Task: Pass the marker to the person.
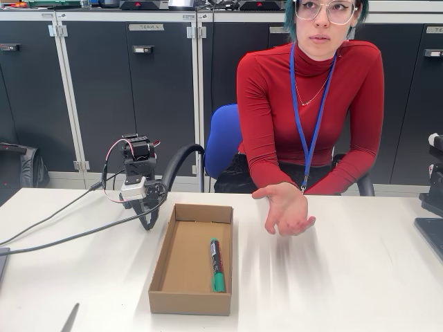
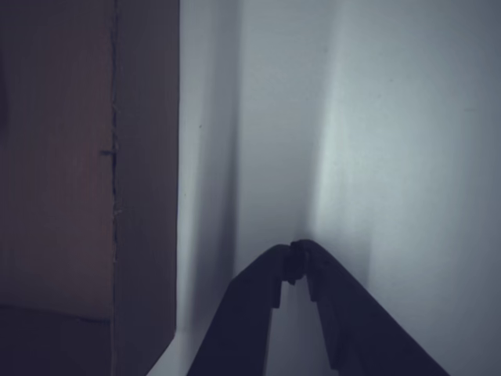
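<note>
My black two-finger gripper [image 1: 148,223], tips together and empty, sits outside the open brown cardboard box [image 1: 160,266], while the green-capped dark marker [image 1: 216,265] lies lengthwise inside, to my right in the fixed view.

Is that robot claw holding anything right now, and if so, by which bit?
Nothing is held. The tool is shut with its tips together over bare table beside the cardboard box. The marker lies untouched inside the box, and the person's open hand is empty.
</note>
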You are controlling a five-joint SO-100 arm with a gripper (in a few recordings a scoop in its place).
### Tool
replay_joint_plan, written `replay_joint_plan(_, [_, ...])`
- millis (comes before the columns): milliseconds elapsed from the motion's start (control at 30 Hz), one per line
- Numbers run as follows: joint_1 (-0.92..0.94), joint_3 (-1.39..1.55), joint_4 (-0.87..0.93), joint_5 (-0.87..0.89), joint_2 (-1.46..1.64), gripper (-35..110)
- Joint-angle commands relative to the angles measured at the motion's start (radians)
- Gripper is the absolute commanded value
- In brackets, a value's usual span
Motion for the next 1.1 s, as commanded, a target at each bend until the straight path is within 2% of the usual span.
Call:
replay_joint_plan(0, [-0.018,0.018,-0.008,0.028,0.015,-5])
replay_joint_plan(700, [-0.018,0.005,-0.049,0.028,0.015,-5])
replay_joint_plan(900, [-0.020,-0.167,-0.017,0.069,0.008,-5])
replay_joint_plan(1067, [-0.038,-0.390,-0.043,0.130,-0.126,-5])
